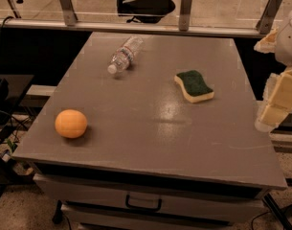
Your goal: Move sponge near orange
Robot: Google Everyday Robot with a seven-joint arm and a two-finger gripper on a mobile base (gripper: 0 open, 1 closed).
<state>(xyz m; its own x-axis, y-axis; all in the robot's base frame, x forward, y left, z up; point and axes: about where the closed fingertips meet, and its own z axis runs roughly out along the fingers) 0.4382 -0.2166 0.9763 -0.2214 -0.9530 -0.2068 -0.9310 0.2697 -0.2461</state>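
Note:
The sponge [194,85], pale yellow with a dark green top, lies flat on the grey table [150,128] at the right of its middle. The orange [71,123] sits near the table's front left corner, far from the sponge. My gripper [275,107] hangs at the right edge of the view, beside and above the table's right edge, to the right of the sponge and apart from it. It holds nothing that I can see.
A clear plastic water bottle [125,54] lies on its side at the back of the table. A drawer handle [143,203] shows below the front edge. A railing with glass panels [136,27] runs behind the table.

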